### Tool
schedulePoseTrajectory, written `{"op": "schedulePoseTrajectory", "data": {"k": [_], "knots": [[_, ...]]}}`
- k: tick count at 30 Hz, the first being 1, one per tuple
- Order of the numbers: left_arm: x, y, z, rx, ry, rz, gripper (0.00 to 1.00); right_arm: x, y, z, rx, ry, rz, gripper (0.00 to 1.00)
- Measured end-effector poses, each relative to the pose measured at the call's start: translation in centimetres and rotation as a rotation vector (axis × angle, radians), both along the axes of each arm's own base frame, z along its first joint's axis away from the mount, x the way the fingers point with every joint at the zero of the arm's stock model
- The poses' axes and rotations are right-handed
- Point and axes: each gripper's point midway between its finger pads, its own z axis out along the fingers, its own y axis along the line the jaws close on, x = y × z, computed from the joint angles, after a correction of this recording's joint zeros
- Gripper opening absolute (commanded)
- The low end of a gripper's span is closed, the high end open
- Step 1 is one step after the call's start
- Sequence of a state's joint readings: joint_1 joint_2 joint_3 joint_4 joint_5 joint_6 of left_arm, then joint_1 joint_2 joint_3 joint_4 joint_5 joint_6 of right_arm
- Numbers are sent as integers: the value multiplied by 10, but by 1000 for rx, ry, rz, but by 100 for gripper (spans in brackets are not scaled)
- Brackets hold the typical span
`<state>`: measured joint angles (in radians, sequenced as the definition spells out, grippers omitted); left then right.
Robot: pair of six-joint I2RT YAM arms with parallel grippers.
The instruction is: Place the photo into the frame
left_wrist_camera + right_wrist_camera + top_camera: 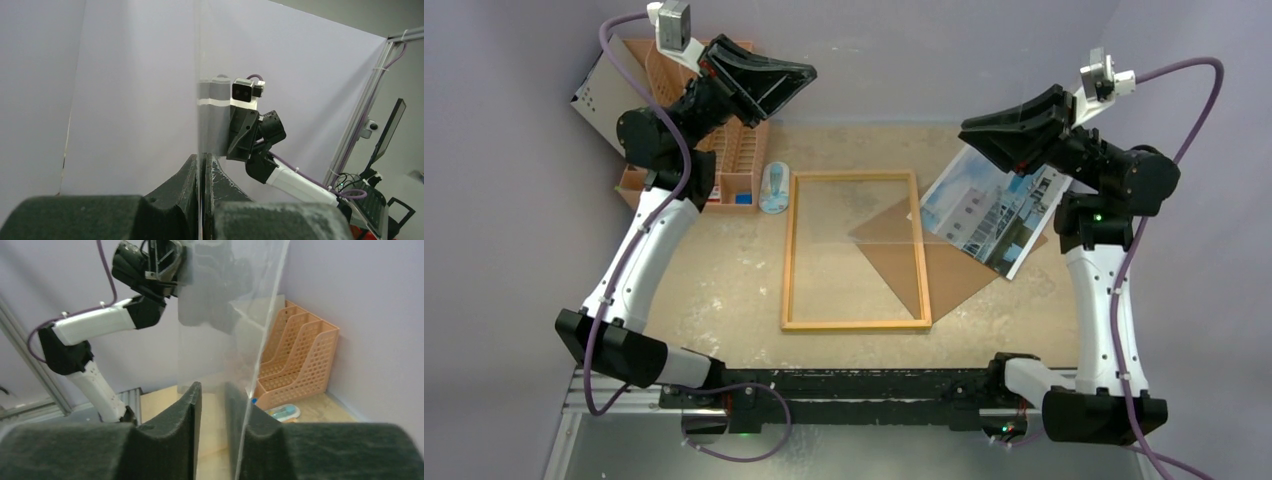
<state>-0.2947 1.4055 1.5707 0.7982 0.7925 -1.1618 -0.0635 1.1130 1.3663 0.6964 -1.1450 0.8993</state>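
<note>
The frame (856, 325) lies flat mid-table, its wood-coloured side up. The photo (989, 215) lies picture up at the right, partly on the brown backing board (954, 275) and partly under my right gripper. My left gripper (809, 75) is raised high at the back left and shut on one edge of a clear pane (198, 75), seen nearly edge-on in the left wrist view. The pane (225, 290) hangs in the air between both grippers. My right gripper (212, 387) is also raised, with its jaws apart. The pane's edge crosses its right finger (240, 405).
An orange slotted file rack (739, 150) stands at the back left and shows in the right wrist view (295, 360). A small blue-and-white object (774, 188) lies beside it. A white box (604, 95) leans behind the rack. Purple walls close in the back and sides.
</note>
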Motion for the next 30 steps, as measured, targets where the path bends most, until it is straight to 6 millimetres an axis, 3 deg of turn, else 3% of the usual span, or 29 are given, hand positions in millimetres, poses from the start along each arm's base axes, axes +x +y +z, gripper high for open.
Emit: {"op": "schedulePoseTrajectory", "data": {"k": [2,6,8,11,13,15,18,21,23,25,28,30], "knots": [[1,0,-1,2,3,5,0,-3,0,2,3,-8,3,0],[7,1,-3,6,21,21,0,-8,1,5,10,-1,10,0],[12,1,-6,12,42,36,21,-9,1,4,10,9,10,0],[26,1,-14,28,83,80,70,-5,0,1,11,38,5,0],[43,3,-25,49,132,133,83,0,-1,-2,23,63,-11,0],[66,9,-45,82,223,213,88,6,-2,-7,36,92,-31,0],[106,27,-91,159,390,380,90,23,-7,-20,74,165,-87,0],[139,53,-160,281,585,573,90,44,-13,-42,110,269,-153,0],[149,70,-215,381,710,676,88,59,-16,-62,129,355,-192,0],[150,82,-272,488,820,738,84,74,-18,-82,143,441,-221,0],[133,97,-362,659,990,777,74,94,-17,-113,155,574,-256,0],[120,104,-408,751,1079,781,69,107,-10,-136,148,673,-258,0]]}}
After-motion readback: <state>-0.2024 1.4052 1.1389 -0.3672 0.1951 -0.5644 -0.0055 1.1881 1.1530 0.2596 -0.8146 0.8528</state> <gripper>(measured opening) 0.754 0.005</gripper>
